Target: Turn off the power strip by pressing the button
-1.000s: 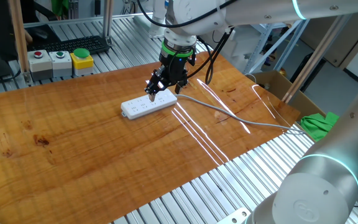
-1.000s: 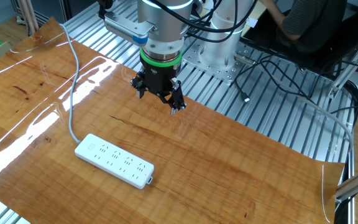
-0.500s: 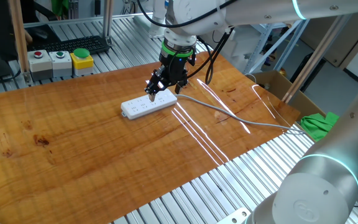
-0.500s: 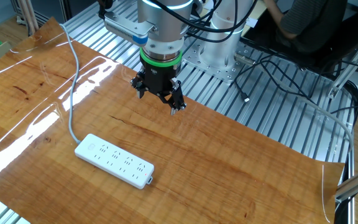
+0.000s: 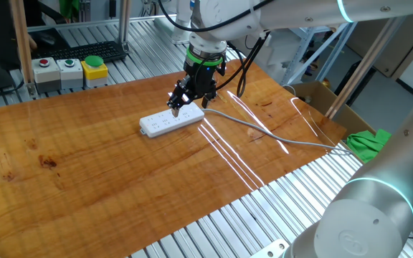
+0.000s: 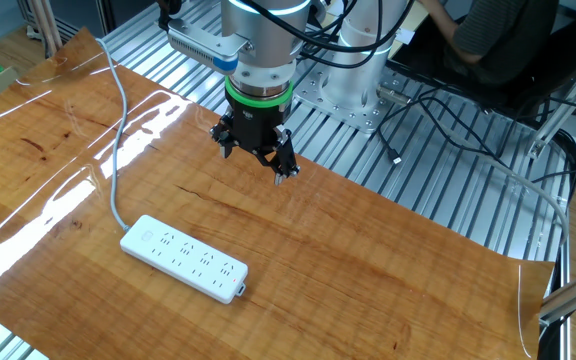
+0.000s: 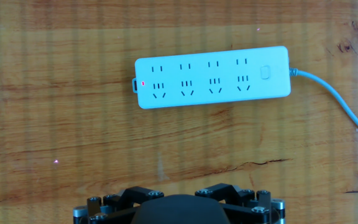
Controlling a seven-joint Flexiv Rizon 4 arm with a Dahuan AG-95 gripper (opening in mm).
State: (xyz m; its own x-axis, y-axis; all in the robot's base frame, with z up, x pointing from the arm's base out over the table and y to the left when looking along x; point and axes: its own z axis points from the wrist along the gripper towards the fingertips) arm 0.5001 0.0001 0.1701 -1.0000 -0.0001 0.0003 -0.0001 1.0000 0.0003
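The power strip (image 6: 183, 257) is our landmark here, lying flat on the wooden table (image 5: 84, 179), sockets up, with its grey cable (image 6: 118, 130) trailing off one end. At that cabled end sits the button (image 7: 265, 72), a small pale square on the top face, just inside the end where the cable leaves.

Above the strip, and off to one side of it, hangs the gripper (image 6: 258, 150), clear of the plastic; nothing touches the strip. In the one fixed view the gripper's tip seems to overlap the strip's cabled end, but the other fixed view shows open wood between them, so that overlap is only perspective. The hand view agrees: the strip lies across the upper part of the picture, whole and unobstructed, with bare wood between it and the gripper body at the bottom edge.

A tiny red light (image 7: 143, 84) glows at the strip's far end from the button (a fair sign the strip is live, though that is my reading, not a certainty). So the press looks not yet done. What is left, as I judge it: line up over the cabled end, come down on the button, push.

As for the claw, one fixed view gives a clean look at the fingertips, and it stands wide open. It holds nothing that I can see.

Away from the strip, past the table's edge, stands a row of two grey boxes and a yellow one with round push buttons (image 5: 70, 69).
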